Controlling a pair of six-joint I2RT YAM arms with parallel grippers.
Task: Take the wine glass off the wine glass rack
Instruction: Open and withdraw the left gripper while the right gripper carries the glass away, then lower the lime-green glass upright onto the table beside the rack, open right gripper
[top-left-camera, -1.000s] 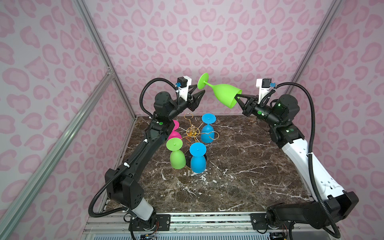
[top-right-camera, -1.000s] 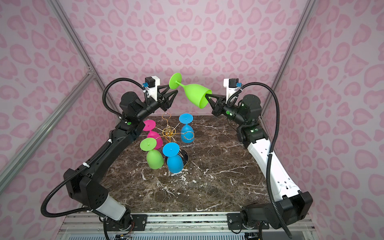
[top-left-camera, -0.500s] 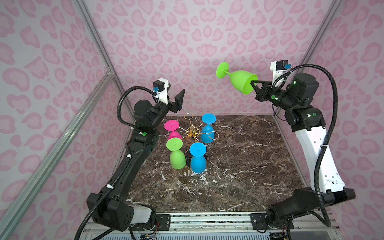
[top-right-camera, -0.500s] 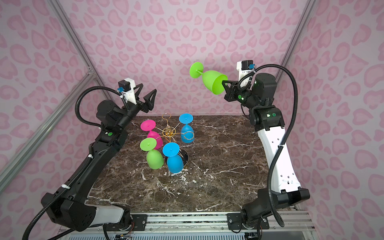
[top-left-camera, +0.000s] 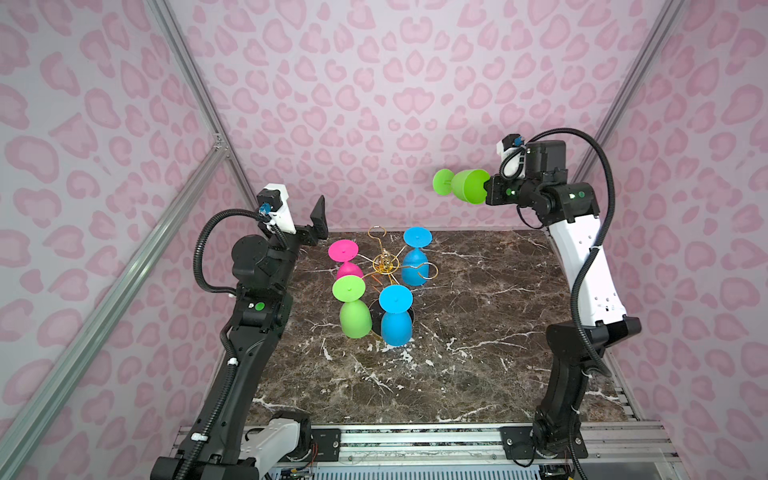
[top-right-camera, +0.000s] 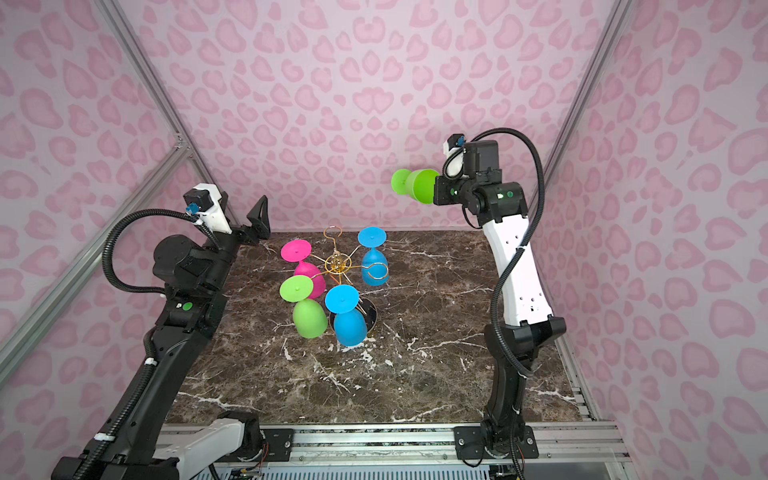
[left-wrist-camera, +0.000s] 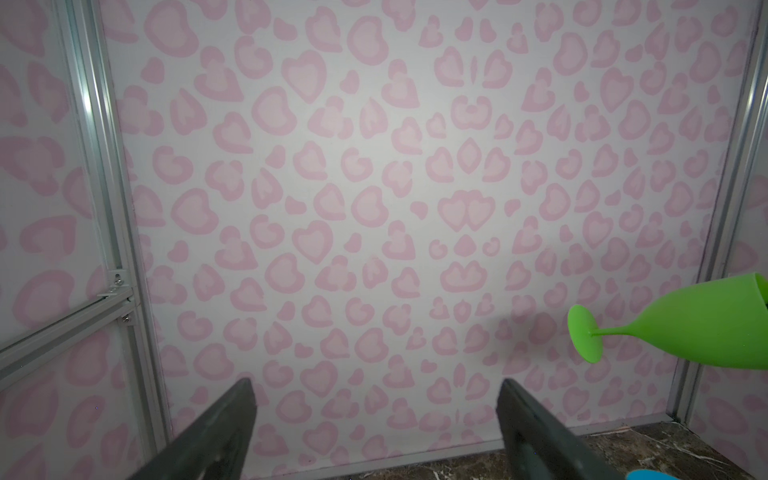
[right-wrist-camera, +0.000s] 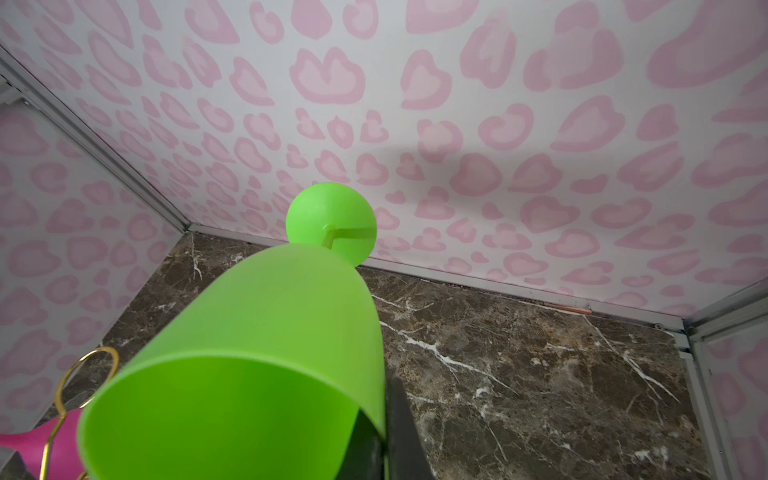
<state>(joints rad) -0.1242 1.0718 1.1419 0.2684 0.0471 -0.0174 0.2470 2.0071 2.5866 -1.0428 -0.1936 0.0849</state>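
Note:
My right gripper is shut on the rim of a green wine glass, one finger inside the bowl and one outside. The glass lies sideways high above the table's back right, foot pointing left, and also shows in the left wrist view as the green wine glass. The gold wine glass rack stands mid-table with several coloured glasses hanging upside down. My left gripper is open and empty, raised left of the rack.
On the rack hang a pink glass, a green glass and two blue glasses. Two gold loops are bare. Pink patterned walls with aluminium posts enclose the marble table.
My left gripper has opened wide and drawn back to the left, away from the green glass's foot. My right arm has carried the glass to the right and levelled it.

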